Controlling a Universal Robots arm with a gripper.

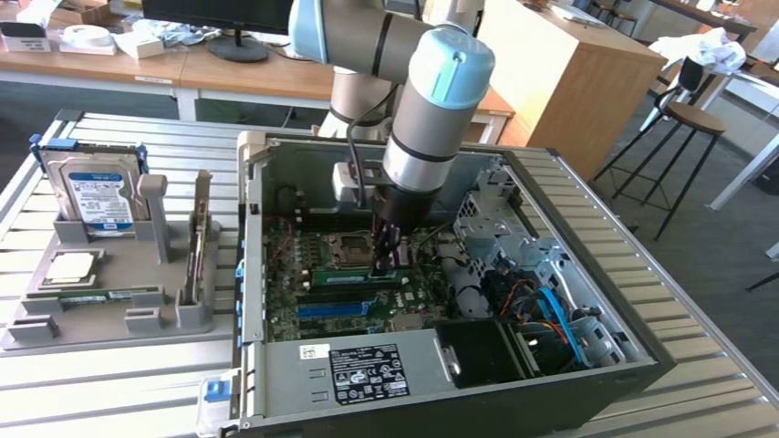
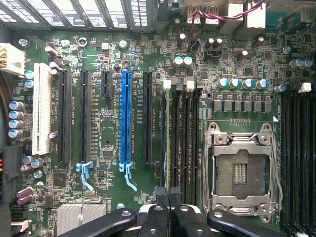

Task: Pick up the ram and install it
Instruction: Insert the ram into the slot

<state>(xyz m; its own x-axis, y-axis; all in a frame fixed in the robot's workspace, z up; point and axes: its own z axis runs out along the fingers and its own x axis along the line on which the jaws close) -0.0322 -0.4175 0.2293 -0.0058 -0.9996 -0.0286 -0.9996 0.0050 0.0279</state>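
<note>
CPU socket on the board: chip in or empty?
Empty. The CPU socket shows bare contacts inside its metal frame; nothing sits in it.

Thin green ram (image 1: 345,271), edge-on, upright in mobo slot.

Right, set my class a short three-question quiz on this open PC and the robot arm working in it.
1. True or false: the CPU socket is empty.
2. The gripper is: A, high above the case; B, down in the case, shut on the ram; C, outside the case.
3. What colour is the long slot between the black ones?
Key: 1 true; 2 B; 3 blue.
</note>
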